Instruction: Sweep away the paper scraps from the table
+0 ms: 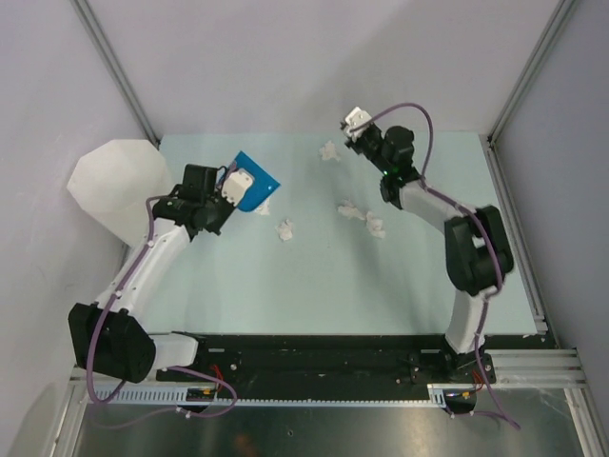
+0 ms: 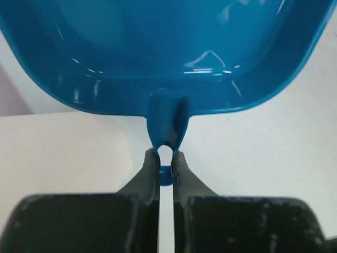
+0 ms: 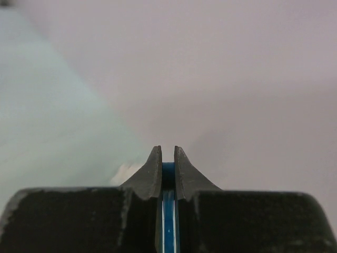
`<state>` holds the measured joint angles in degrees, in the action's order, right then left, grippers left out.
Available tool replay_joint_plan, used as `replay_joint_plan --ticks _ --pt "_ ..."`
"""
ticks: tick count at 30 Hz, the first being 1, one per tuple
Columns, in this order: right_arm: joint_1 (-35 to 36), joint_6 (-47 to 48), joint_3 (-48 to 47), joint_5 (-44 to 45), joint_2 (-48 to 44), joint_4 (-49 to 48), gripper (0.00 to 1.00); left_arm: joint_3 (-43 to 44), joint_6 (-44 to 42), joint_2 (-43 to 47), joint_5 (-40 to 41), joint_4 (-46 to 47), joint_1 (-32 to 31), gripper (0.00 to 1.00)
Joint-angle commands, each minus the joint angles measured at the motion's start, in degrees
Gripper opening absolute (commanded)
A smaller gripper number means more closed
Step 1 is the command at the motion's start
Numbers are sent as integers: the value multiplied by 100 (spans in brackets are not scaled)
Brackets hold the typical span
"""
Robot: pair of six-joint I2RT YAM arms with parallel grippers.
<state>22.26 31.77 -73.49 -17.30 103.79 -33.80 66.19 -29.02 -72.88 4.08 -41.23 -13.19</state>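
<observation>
Several crumpled white paper scraps lie on the mint-green table (image 1: 381, 286): one at the back (image 1: 329, 150), one in the middle (image 1: 284, 229), and two close together right of it (image 1: 350, 209) (image 1: 376, 226). My left gripper (image 1: 231, 194) (image 2: 165, 153) is shut on the handle of a blue dustpan (image 1: 257, 181) (image 2: 168, 52), held above the table's back left. My right gripper (image 1: 357, 130) (image 3: 168, 150) is shut on a thin blue handle (image 3: 168, 211) near the back wall; the rest of that tool is hidden. One scrap (image 3: 125, 171) shows blurred beside its left finger.
A tall white faceted bin (image 1: 119, 186) stands off the table's left edge beside the left arm. Grey walls and metal frame rails (image 1: 519, 248) border the table on the back, left and right.
</observation>
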Motion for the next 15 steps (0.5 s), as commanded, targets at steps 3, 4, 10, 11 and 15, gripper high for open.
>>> replay_joint_plan --ticks 3,4,10,11,15 --pt "-126 321 -2665 -229 2570 -931 0 -396 335 -313 -768 -280 27 0" --pt "-152 382 -3270 -334 2924 -552 0 -440 318 -349 -785 -297 27 0" --pt "-90 1400 -5763 -1116 4509 1374 0 -836 195 -841 -794 -333 36 0" --pt "-73 1463 -5712 -1335 4527 1550 0 -880 168 -894 -812 -350 36 0" --pt "15 1911 -4967 -1829 4317 1955 0 -1134 -34 -1087 -944 -464 36 0"
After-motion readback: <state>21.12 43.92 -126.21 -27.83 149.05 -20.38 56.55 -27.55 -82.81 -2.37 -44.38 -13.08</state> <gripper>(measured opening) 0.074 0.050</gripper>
